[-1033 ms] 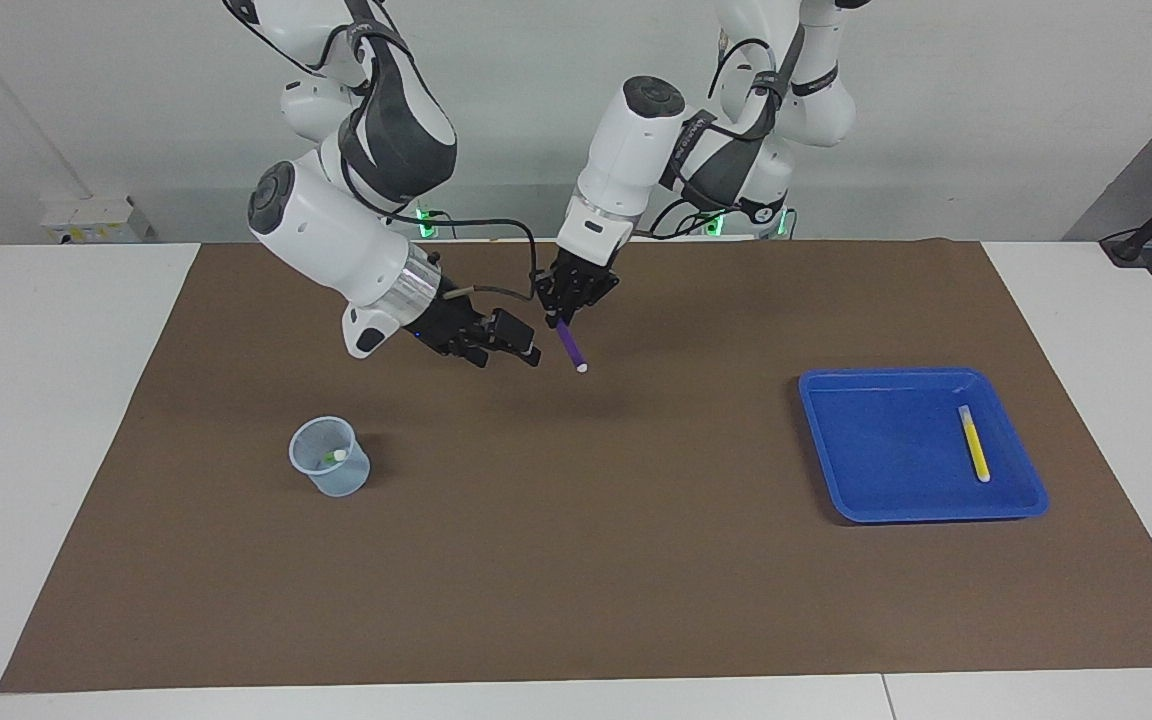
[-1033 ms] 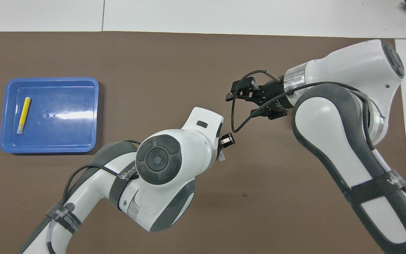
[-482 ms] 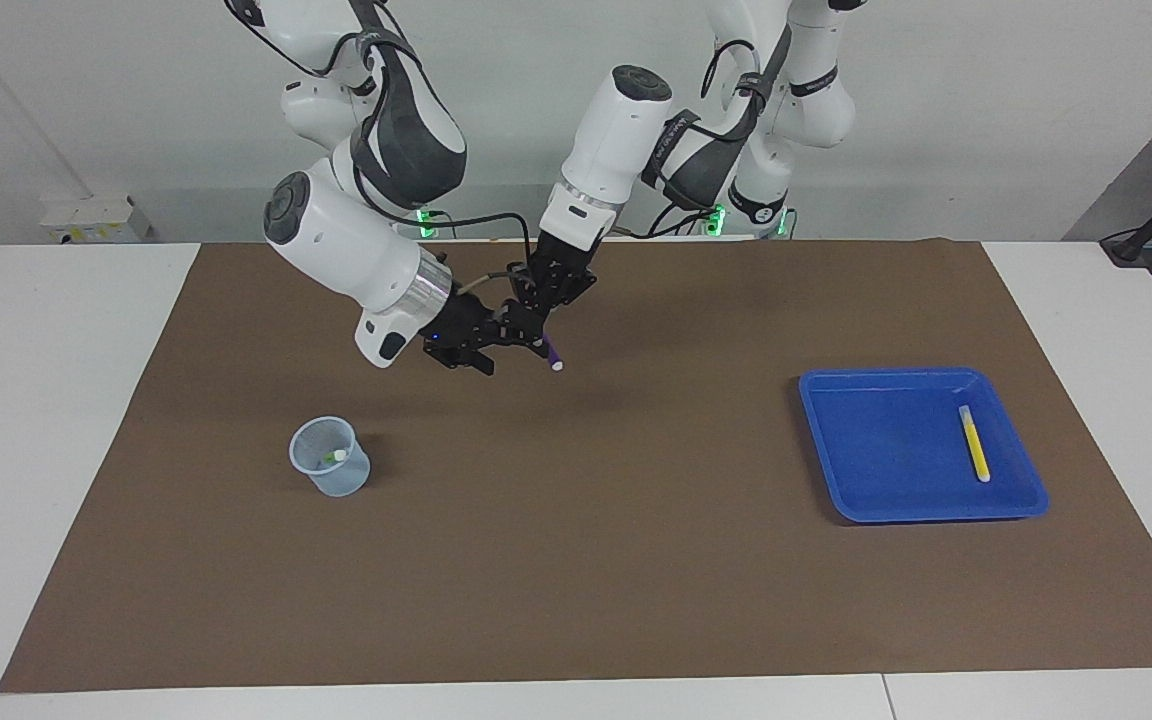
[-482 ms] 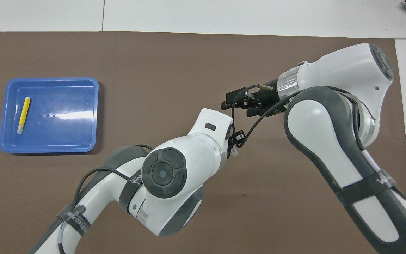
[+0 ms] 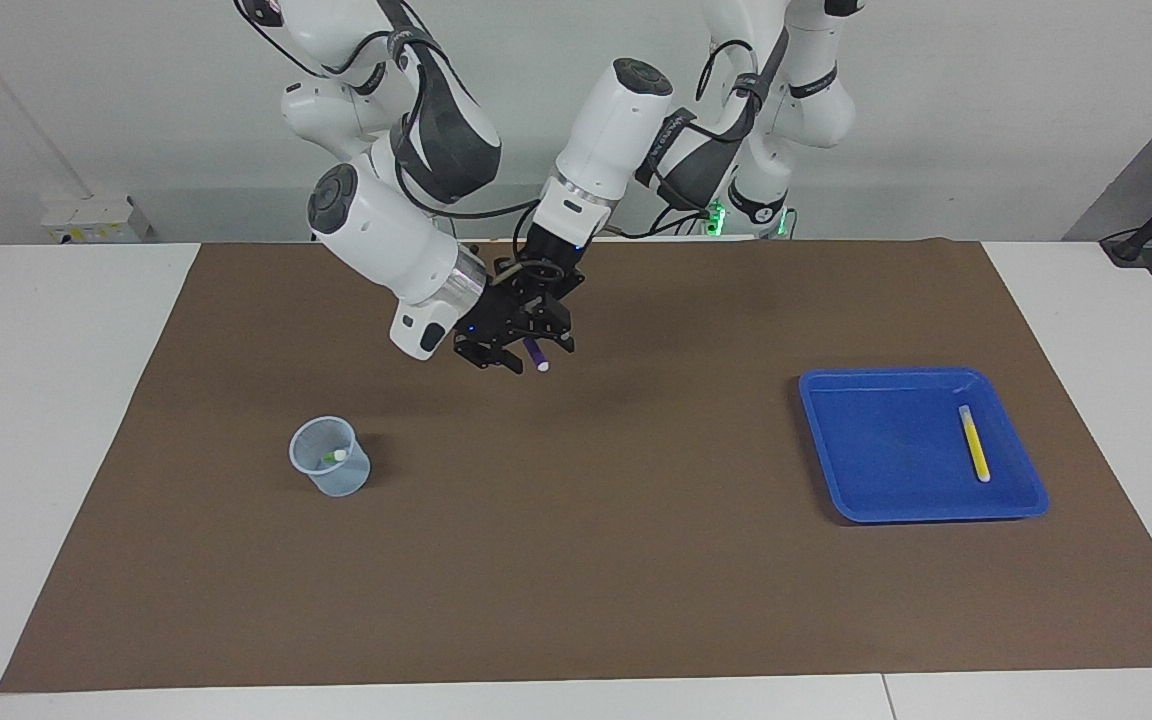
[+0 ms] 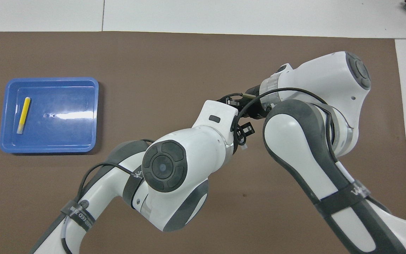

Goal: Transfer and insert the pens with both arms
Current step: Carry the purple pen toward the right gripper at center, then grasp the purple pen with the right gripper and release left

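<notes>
Above the mat, the left end effector [image 5: 542, 322] pinches the purple pen [image 5: 535, 355]; the right end effector's [image 5: 511, 345] opening is unclear.

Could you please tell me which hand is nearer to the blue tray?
Right. Both hands, left and right, meet mid-table at the purple pen, apart from the tray; the right sits slightly closer.

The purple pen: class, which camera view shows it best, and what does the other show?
The facing view: the purple pen shows its barrel and white tip below the two meeting arms. In the overhead view, the left arm hides nearly all of it; only a pale tip peeks out.
</notes>
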Controlling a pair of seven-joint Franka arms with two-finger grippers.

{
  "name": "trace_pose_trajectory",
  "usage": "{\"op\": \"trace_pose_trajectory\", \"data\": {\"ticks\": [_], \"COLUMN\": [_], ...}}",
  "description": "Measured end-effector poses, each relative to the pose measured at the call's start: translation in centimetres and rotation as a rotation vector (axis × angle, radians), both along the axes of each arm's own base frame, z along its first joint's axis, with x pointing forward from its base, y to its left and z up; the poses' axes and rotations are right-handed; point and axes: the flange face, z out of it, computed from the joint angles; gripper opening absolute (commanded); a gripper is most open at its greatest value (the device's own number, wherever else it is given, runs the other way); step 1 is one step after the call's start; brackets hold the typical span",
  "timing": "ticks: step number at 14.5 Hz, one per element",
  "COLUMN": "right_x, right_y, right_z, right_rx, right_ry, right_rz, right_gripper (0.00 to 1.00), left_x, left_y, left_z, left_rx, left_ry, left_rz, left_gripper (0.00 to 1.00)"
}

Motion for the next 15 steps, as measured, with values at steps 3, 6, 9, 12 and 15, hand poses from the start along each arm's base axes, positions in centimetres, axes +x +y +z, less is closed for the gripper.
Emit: {"op": "trace_pose_trajectory", "data": {"ticks": [3,6,9,12,15], "right_x": [0.2,0.3,0.3,0.3,0.3], "right_y": [-0.7,-1.2,-1.7,-1.7,-1.6], "right_z": [-0.1,0.4,1.1,1.1,1.0], "right_rx": [-0.002,0.0,0.001,-0.002,-0.017], "right_ry": [-0.015,-0.024,-0.035,-0.037,-0.053], "right_rz": [0.012,0.005,0.0,0.002,0.015], "right_gripper": [0.74,0.66,0.46,0.17,0.0], "left_x": [0.0,0.0,0.0,0.0,0.0], "left_y": [-0.1,-0.1,-0.1,0.0,-0.1], "left_z": [-0.2,-0.2,-0.2,-0.1,0.0], "left_rx": [0.0,0.0,0.0,0.0,-0.003], "left_ry": [0.003,0.003,0.003,0.003,0.002], "left_rz": [0.001,0.001,0.001,0.002,0.001], "left_gripper": [0.0,0.0,0.0,0.0,0.0]}}
